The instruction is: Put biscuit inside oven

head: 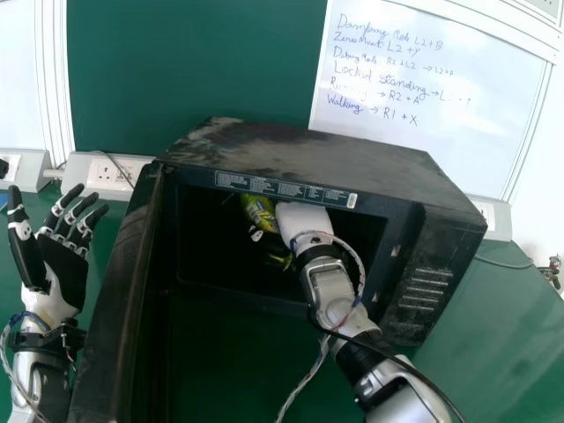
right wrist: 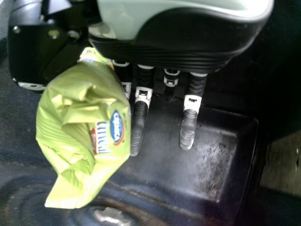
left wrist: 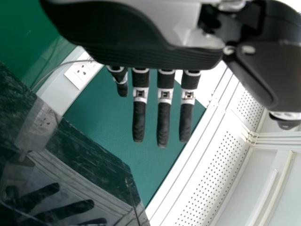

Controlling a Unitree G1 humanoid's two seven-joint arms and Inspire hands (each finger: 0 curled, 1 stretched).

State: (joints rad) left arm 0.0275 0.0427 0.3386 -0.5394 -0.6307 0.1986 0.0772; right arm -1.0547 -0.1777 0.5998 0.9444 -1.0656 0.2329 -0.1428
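My right hand (head: 303, 220) is inside the black oven (head: 317, 154), whose door stands open. The yellow-green biscuit packet (head: 260, 210) lies against the hand's left side within the cavity. In the right wrist view, the crumpled packet (right wrist: 84, 136) is pinched at its upper end between the thumb and nearest fingers of my right hand (right wrist: 189, 127), covering part of them; the other fingers extend over the oven floor. My left hand (head: 66, 251) is raised outside, left of the door, with straight fingers and nothing held. The left wrist view has this left hand (left wrist: 163, 117) too.
The oven door (head: 119, 300) stands between my left hand and the cavity. The oven's right side wall and control panel (head: 432, 273) flank the right forearm. Behind are wall sockets (head: 106, 172) and a whiteboard (head: 423, 97); the green table (head: 507, 326) extends to the right.
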